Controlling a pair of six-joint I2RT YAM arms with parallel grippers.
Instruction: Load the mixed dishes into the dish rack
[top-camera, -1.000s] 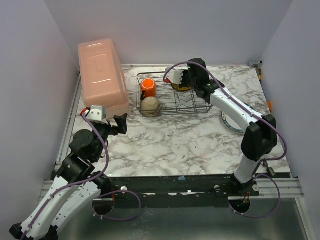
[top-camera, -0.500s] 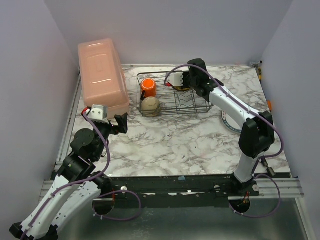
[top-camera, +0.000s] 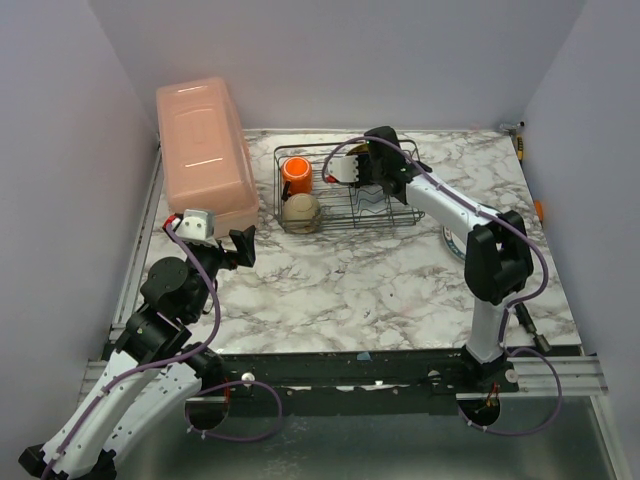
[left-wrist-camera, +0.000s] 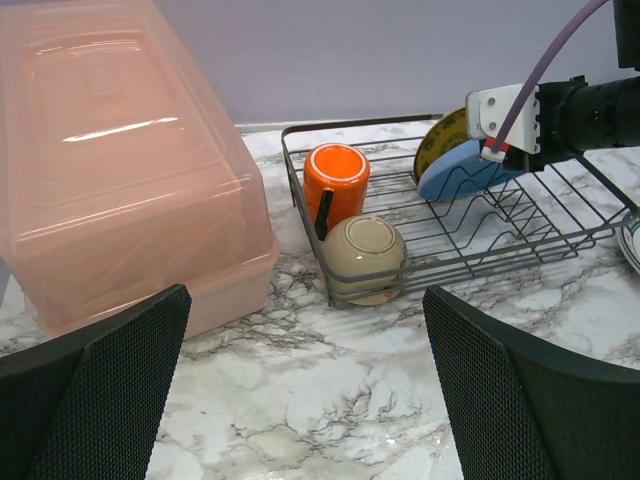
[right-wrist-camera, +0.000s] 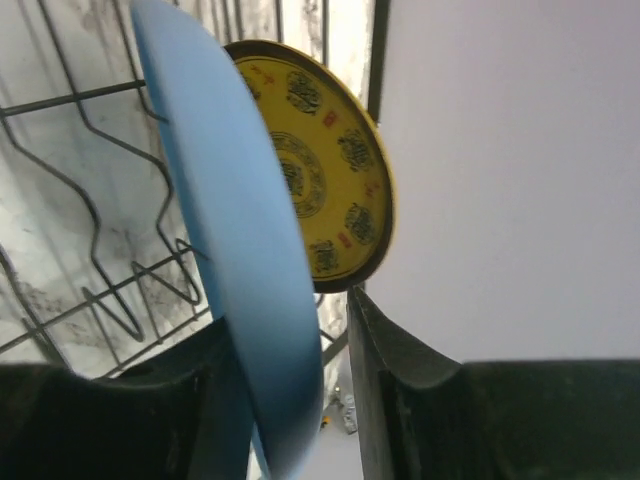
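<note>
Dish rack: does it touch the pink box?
Apart. The left wrist view shows bare marble table between the pink box and the dish rack.

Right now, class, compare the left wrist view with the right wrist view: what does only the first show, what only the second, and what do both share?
Only the left wrist view: the pink box, the orange mug, the bowl next to it in the rack, the marble table, and the left jaws wide apart. Only the right wrist view: the right jaws, one each side of the blue plate's rim. Both: the blue plate standing on edge, the yellow plate beside it, and the rack's wires.
</note>
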